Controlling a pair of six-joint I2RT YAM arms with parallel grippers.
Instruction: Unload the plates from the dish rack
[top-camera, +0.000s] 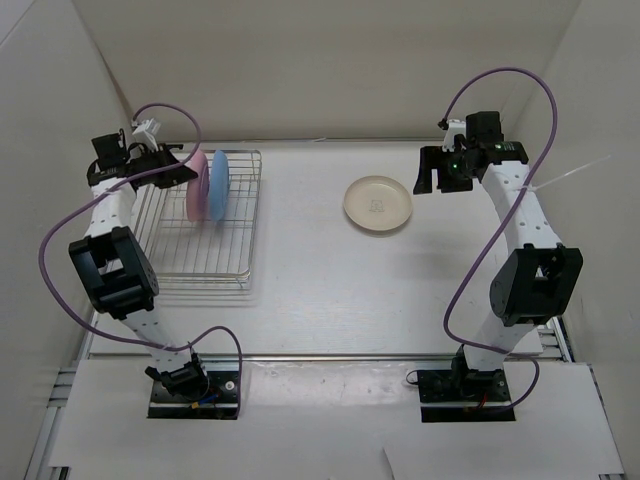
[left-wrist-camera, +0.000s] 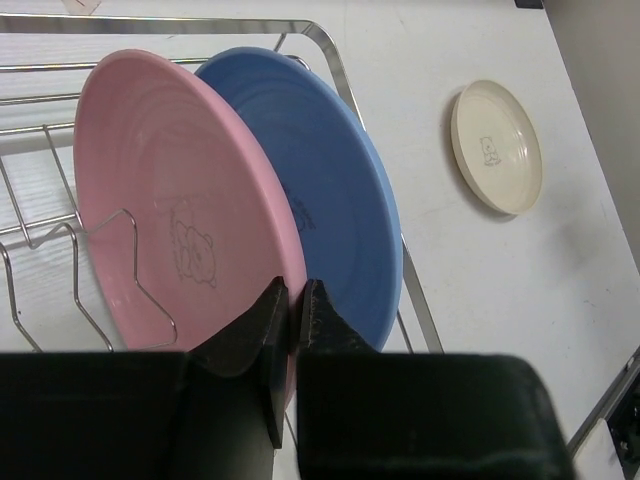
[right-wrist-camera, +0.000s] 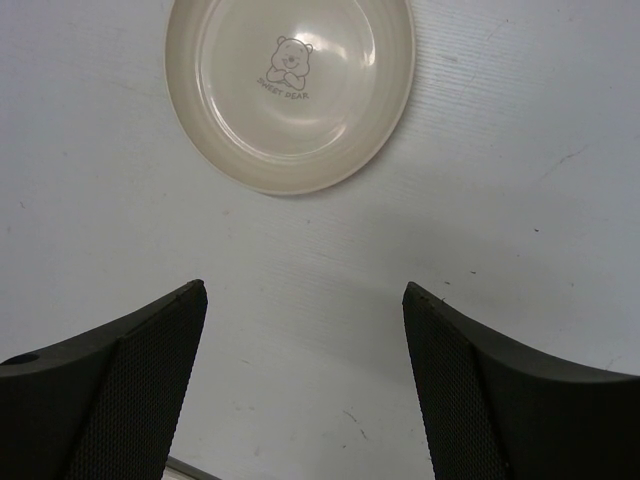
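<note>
L tool (left-wrist-camera: 295, 315) is nipped narrow on the top rim of the pink plate (left-wrist-camera: 150, 200), which stands upright in the dish rack (left-wrist-camera: 330, 50) at its far end. The blue plate (left-wrist-camera: 330, 170) stands just beside it, maybe touching, can't tell. R tool (right-wrist-camera: 305, 340) is spread wide w/ nothing in it, hovering over the surface (right-wrist-camera: 500, 150) near the cream plate (right-wrist-camera: 290, 90), which lies flat outside the rack.

Risks:
- The grip is on the thin rim edge only, so the plate may pivot or slip on the lift.
- A wire prong (left-wrist-camera: 130, 260) sits in front of the pink plate's face and could snag it if it's pulled at an angle.
- The outer finger sits btwn pink and blue, so the lift may nudge blue and tip it over.
</note>
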